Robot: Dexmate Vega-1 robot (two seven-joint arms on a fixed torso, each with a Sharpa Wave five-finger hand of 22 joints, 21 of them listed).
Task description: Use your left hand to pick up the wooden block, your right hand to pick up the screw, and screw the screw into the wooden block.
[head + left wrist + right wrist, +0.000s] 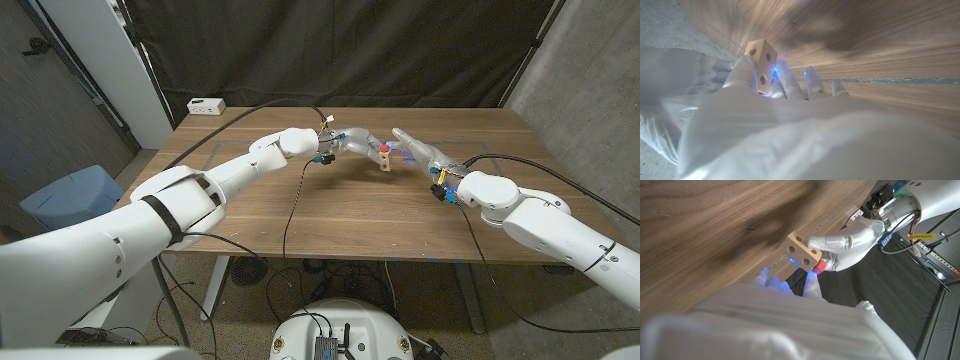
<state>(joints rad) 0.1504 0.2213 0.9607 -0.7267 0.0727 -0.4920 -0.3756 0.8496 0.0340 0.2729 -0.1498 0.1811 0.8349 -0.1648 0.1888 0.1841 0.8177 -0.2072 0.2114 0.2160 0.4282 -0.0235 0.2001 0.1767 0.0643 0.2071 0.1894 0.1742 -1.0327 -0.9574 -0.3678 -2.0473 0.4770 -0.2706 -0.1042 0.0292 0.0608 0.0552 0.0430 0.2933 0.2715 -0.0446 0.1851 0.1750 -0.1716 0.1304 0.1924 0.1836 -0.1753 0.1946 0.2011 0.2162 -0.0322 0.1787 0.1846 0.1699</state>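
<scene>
My left hand holds the wooden block above the middle of the table, pinching it at one end. The pale block has round holes in its faces. A red screw sits at the block's end, against my left hand's fingers. My right hand reaches in from the right with its fingers stretched and spread. One of its fingertips lies just short of the screw; I cannot tell if it touches. Its thumb stays apart from the screw.
A white box sits at the table's back left corner. A black cable hangs from my left wrist across the table to its front edge. Another cable loops over my right wrist. A blue bin stands left of the table.
</scene>
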